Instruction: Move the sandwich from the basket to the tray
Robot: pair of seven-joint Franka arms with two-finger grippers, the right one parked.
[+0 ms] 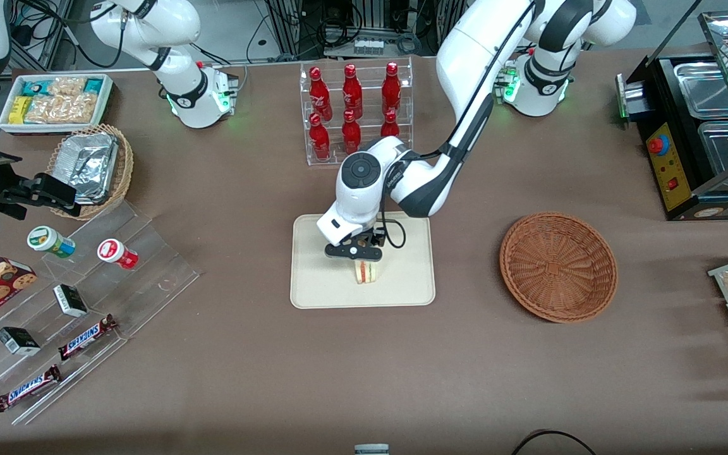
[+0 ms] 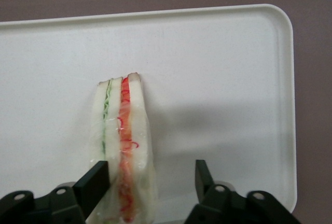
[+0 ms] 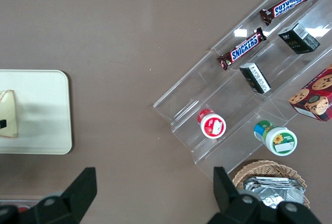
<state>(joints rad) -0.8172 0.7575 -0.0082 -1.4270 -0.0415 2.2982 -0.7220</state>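
Wrist view – gripper (image 2: 150, 182) fingers (image 2: 93, 182) apart, seemingly straddling sandwich (image 2: 124, 151) on tray (image 2: 233, 68)

A clear acrylic rack of red bottles (image 1: 354, 114) stands on the brown table (image 1: 244, 354), while toward the parked arm's end a clear stepped display (image 1: 79, 303) carries two Snickers bars (image 1: 88, 337), small black cartons (image 1: 70, 300) and round lidded cups (image 1: 117, 253).

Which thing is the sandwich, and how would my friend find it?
Find the flat cream-beige rectangular tray mid-table. On it, under the gripper with open fingers, stands the small triangular white-bread sandwich, the only food there, striped red and green.
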